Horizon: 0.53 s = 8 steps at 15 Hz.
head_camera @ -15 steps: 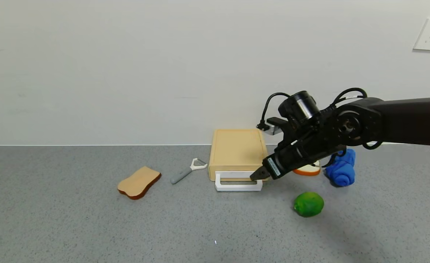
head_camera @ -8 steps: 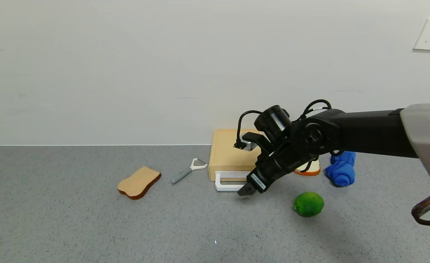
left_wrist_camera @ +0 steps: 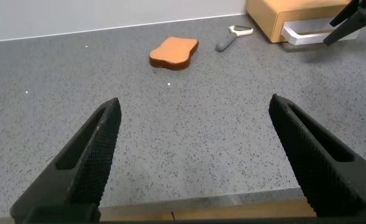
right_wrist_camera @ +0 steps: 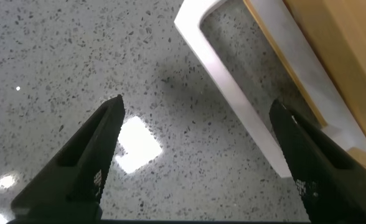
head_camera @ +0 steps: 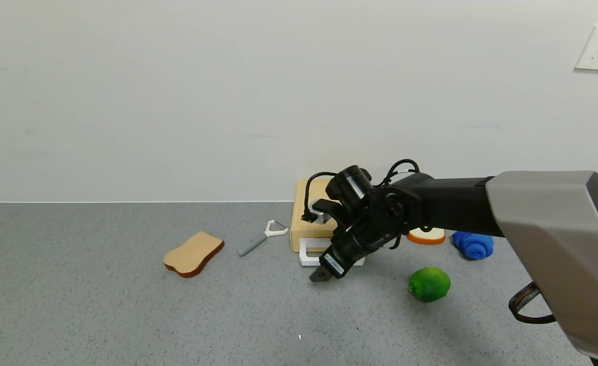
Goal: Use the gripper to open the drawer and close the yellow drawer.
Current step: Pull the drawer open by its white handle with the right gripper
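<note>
On the grey surface [head_camera: 100, 305], I see the yellow drawer [head_camera: 311, 223] just right of centre in the head view, tray flush in its case, so I judge both the opening and the closing are still ahead. My right end effector [head_camera: 321, 277] hangs low, angled down just in front of the white handle [right_wrist_camera: 233, 93], jaws spread wide and empty. My left end effector [left_wrist_camera: 195, 155] sits parked, wide open, holding nothing.
</note>
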### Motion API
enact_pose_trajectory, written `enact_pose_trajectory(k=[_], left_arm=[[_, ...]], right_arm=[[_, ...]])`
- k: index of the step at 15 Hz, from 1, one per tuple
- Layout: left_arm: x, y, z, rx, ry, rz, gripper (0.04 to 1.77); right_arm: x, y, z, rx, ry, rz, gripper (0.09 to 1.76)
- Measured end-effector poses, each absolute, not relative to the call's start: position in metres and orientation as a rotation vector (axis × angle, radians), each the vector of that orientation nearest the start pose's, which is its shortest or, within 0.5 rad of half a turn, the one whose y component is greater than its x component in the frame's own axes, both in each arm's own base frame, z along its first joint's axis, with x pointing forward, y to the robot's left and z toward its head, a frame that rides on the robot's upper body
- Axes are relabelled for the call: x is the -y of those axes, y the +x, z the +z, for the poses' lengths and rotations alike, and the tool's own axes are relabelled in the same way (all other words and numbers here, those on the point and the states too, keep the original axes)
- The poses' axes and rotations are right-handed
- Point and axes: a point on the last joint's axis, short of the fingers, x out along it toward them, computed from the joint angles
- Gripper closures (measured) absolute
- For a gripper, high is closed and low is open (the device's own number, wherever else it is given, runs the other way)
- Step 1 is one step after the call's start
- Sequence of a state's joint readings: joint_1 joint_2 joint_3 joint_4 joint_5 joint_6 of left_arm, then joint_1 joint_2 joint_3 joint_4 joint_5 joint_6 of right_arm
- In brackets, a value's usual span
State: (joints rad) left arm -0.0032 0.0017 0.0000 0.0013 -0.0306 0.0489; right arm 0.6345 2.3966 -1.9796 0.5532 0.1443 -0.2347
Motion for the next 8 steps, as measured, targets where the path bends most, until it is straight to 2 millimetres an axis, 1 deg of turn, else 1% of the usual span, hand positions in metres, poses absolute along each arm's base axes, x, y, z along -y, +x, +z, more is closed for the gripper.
enact_pose_trajectory(k=[4,8], left_arm=[[0.001,-0.023,0.075,-0.002,0.049,-0.034,0.09],[0.001,-0.023,0.075,-0.002,0.049,-0.034,0.09]], right_arm=[[-0.286,0.381,0.108,-0.848,-0.441,0.831,0.14],[-0.288,0.384,0.100,-0.852,-0.436,0.827,0.14]])
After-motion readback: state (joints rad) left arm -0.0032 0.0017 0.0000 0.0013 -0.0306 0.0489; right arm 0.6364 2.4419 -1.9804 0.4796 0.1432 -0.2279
